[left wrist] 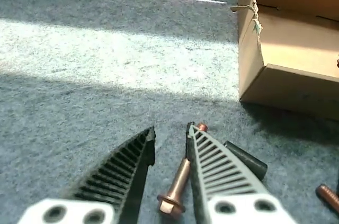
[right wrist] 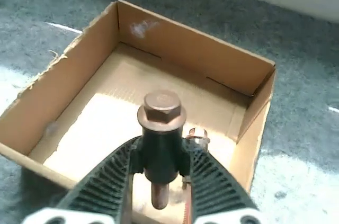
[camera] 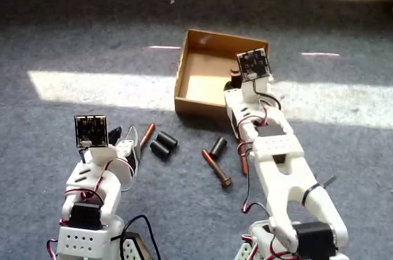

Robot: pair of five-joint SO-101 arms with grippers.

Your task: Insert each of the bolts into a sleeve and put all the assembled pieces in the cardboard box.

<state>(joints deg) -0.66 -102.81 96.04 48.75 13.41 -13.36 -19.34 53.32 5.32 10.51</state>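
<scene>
Two white arms stand nearest in the high view: the left arm (camera: 92,180) is folded low, and the right arm (camera: 276,161) stretches out to the cardboard box (camera: 195,107). Under them is a grey carpet (camera: 61,32) crossed by a band of sunlight. The box sits open-topped, beyond the loose parts.

The right gripper (right wrist: 159,155) hangs above the inside of the box. Its jaws are clamped on the assembled piece (right wrist: 160,139), a black sleeve with a copper bolt through it, held upright with the hex head on top. Just beside one finger, a second bolt head (right wrist: 196,138) shows over the box floor.

The left gripper (left wrist: 170,130) is near the carpet with its jaws apart. A loose bolt (left wrist: 177,181) lies on the carpet between them, close against one finger. Near it, two black sleeves (camera: 166,141) lie side by side. A third sleeve (camera: 218,146) lies nearer the right arm, with another bolt (camera: 216,166) just beside it. One more bolt (camera: 244,163) is partly hidden under the right arm.
</scene>
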